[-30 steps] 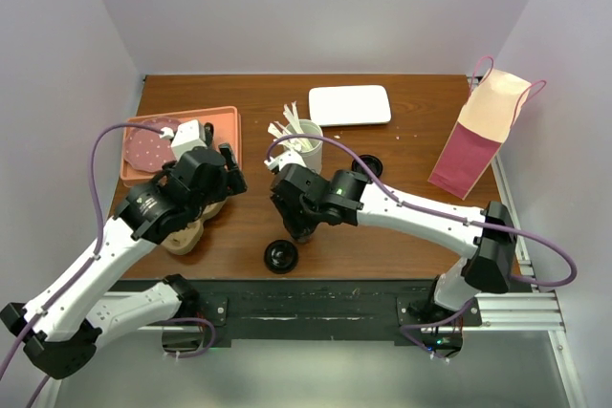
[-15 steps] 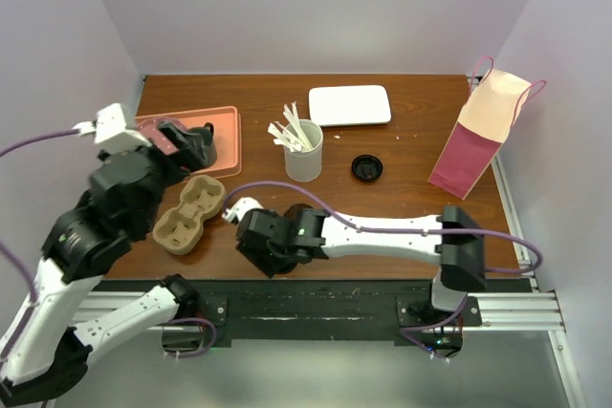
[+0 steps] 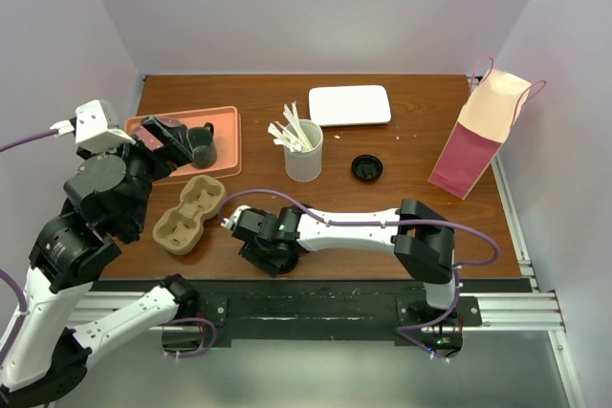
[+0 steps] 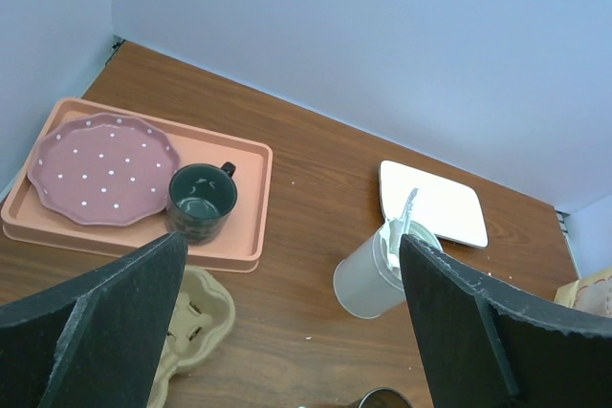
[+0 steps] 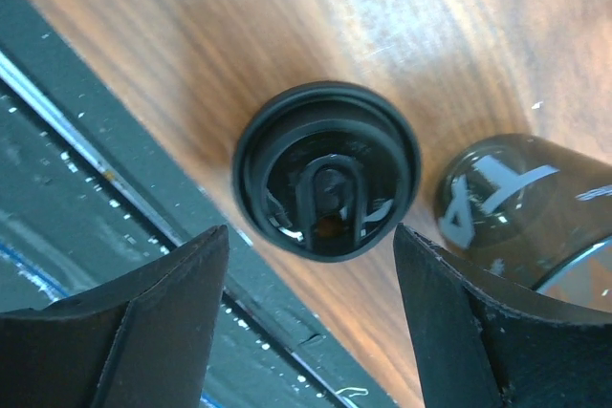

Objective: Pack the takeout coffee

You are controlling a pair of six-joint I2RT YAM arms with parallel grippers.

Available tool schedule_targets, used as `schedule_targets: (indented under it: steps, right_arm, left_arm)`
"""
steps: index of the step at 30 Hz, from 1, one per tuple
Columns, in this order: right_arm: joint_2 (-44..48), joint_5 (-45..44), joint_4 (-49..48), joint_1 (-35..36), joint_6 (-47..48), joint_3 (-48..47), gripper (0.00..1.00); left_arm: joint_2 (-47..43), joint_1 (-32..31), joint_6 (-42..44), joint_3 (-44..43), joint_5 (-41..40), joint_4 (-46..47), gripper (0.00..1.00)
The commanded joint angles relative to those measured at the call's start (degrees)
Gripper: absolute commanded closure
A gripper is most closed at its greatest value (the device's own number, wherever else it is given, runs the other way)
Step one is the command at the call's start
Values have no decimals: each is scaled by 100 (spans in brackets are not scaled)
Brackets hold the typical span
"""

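Left gripper [image 4: 292,246] wide open, empty, raised near the pulp cup carrier [image 3: 188,213]. Right gripper [image 5: 308,232] spread wide, empty, straddling the black lid [image 5: 325,183] at the table [image 3: 421,140] near edge. Takeout coffee [image 5: 516,203] sits just beside it, probably unlidded. Risk: a finger clips the cup and tips it, or shoves the lid off.

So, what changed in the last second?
The right gripper moved toward the near edge and now hangs open over the black lid. The left gripper, open, drew back left off the cup carrier, which stayed put, as did the white cup and bag.
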State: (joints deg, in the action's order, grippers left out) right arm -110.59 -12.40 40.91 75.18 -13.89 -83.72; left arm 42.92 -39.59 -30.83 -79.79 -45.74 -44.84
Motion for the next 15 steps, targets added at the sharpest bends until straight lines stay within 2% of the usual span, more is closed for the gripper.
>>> schedule_targets:
  steps: [1, 15]
  right_arm:
    - [-15, 71, -144, -82, 123, -188, 25]
    - [-270, 318, -364, -144, 88, -126, 18]
  left_arm:
    - [85, 22, 165, 16, -94, 291, 2]
    - [68, 31, 288, 104, -111, 379, 2]
